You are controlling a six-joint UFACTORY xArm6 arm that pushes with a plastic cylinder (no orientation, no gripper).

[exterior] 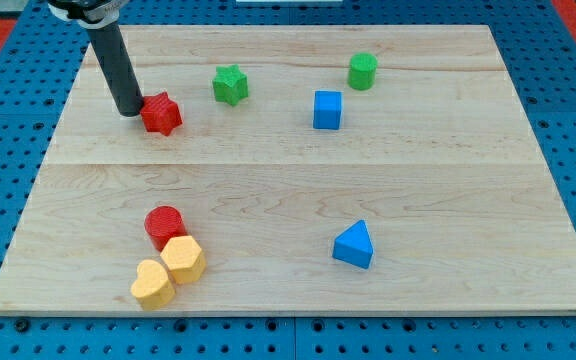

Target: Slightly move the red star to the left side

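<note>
Worktop: a pale wooden board (298, 190) on a blue perforated base, with eight small blocks spread over it.
Red star: the red star (162, 114) sits in the view's upper left part, well apart from the board's edges.
Rod: the dark rod comes down from the view's top left, and my tip (130, 112) rests on the board just to the view's left of the red star, touching it or very nearly so; I cannot tell which.
End effector: there is nothing to spread or pinch here, only the plain rod end, holding nothing.
Neighbours: a green star (230, 85) lies to the view's right of the red star, then a blue cube (327, 110) and a green cylinder (362, 71) further right.
Lower group: a red cylinder (165, 226), a yellow hexagon (183, 259) and a yellow heart (153, 284) huddle together near the view's bottom left; a blue triangular block (354, 245) stands alone at lower right.
Progress: my tip stands on the side toward which the star should go, so from here it cannot push it leftward. I judge the nudge either finished or not begun; the picture alone does not settle it.
Left to do: if not begun, the tip would need to go round to the star's right side, clear of the green star.
</note>
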